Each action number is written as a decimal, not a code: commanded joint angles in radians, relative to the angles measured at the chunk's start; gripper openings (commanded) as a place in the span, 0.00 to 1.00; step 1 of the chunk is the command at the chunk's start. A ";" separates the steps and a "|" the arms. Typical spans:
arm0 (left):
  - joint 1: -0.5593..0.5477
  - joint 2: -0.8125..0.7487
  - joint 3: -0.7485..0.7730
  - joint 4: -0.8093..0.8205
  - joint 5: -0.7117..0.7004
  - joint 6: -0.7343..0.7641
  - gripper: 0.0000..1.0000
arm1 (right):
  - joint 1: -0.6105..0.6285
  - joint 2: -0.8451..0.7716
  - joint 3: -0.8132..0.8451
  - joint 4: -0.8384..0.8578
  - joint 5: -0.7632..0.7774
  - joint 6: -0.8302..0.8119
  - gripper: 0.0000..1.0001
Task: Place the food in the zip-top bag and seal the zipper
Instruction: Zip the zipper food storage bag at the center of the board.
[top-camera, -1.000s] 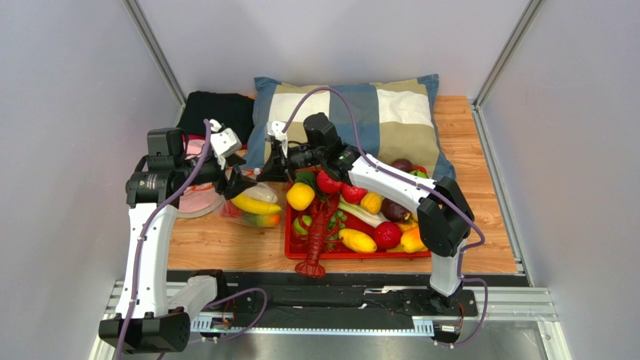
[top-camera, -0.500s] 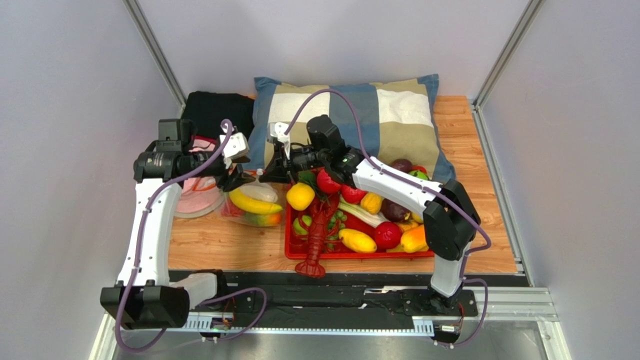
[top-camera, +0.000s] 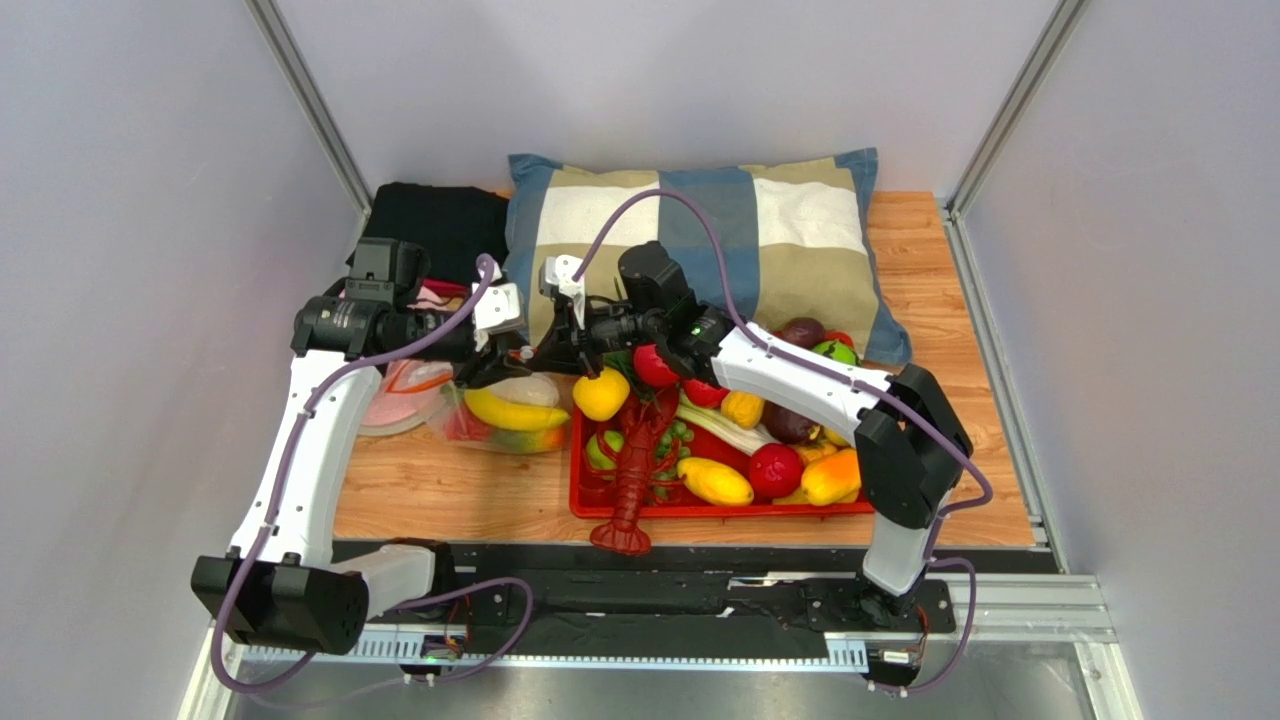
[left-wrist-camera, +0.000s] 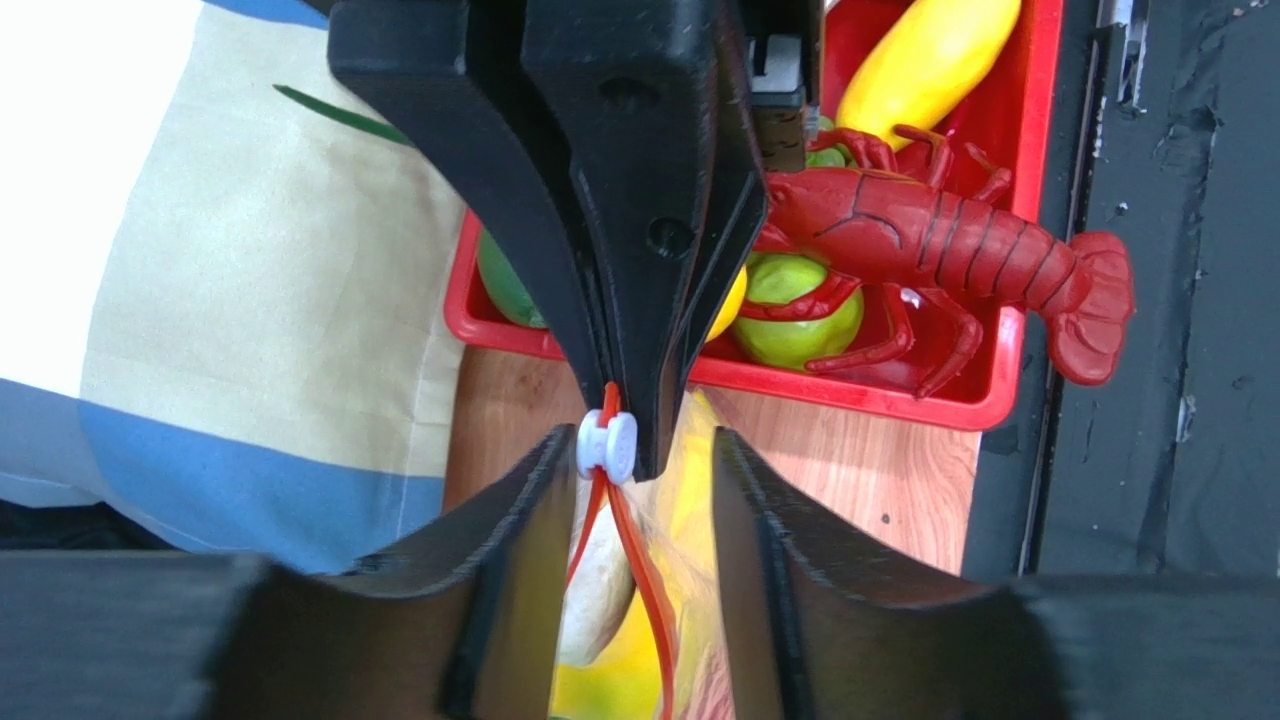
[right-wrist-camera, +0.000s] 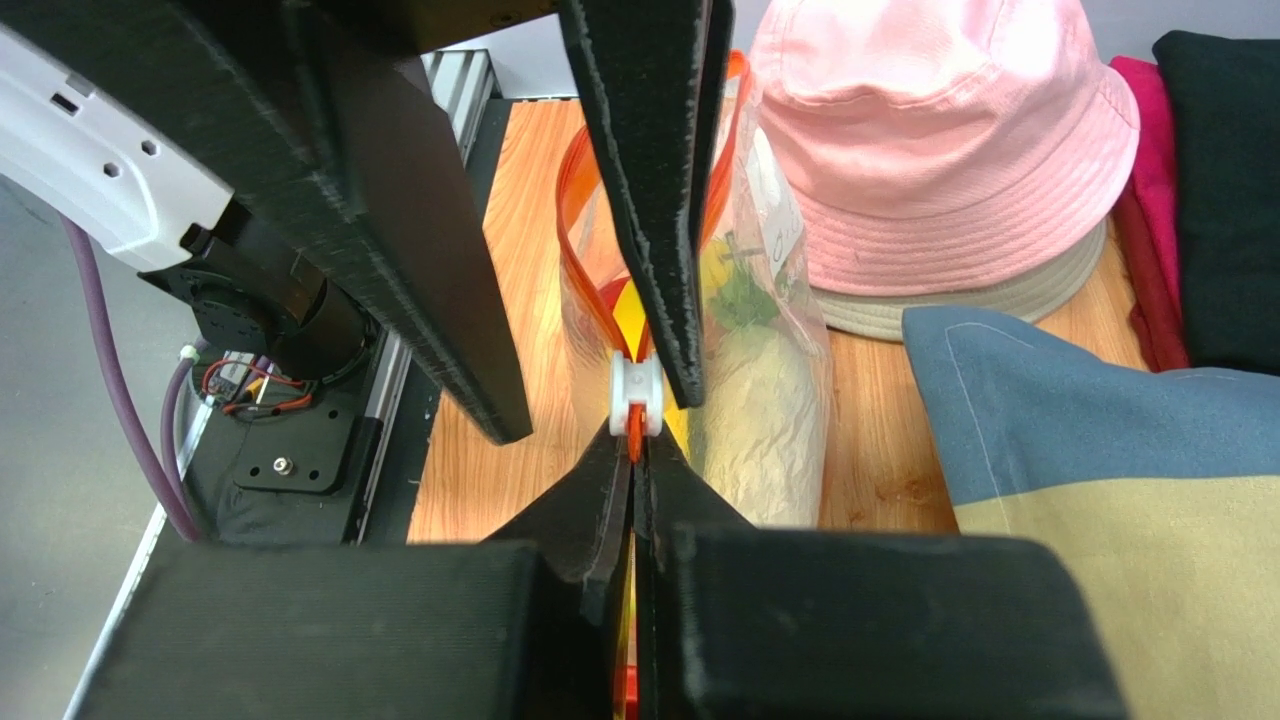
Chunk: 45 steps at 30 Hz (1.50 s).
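Note:
The zip-top bag (top-camera: 504, 416) lies left of the red tray, with a yellow banana (top-camera: 511, 408), an orange-green mango (top-camera: 522, 441) and a pale vegetable (right-wrist-camera: 766, 405) inside. My right gripper (right-wrist-camera: 637, 465) is shut on the end of the orange-red zipper (right-wrist-camera: 568, 225), right behind the white slider (right-wrist-camera: 634, 398). My left gripper (left-wrist-camera: 643, 495) is open, its fingers either side of the zipper (left-wrist-camera: 643, 585) at the slider (left-wrist-camera: 607, 446). The two strips part on the left gripper's side of the slider. In the top view, the left gripper (top-camera: 511, 333) and the right gripper (top-camera: 553, 323) nearly touch.
The red tray (top-camera: 721, 510) holds several toy fruits and a red lobster (top-camera: 639, 465) hanging over its front rim. A checked pillow (top-camera: 706, 225) lies behind. A pink hat (right-wrist-camera: 932, 135) and black cloth (top-camera: 436, 218) sit at the back left.
My left gripper has moved right along the bag's mouth, up to the right gripper. The right gripper has kept its hold and shifted slightly right.

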 joint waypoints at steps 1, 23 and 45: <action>-0.006 0.013 0.032 0.011 0.026 -0.007 0.42 | 0.009 -0.065 -0.012 0.063 0.019 -0.023 0.00; 0.013 -0.004 -0.019 -0.064 -0.147 -0.022 0.00 | -0.040 -0.115 -0.093 0.121 0.105 0.037 0.00; 0.260 -0.167 -0.115 -0.205 -0.467 0.006 0.00 | -0.154 -0.090 -0.096 0.146 0.323 0.245 0.00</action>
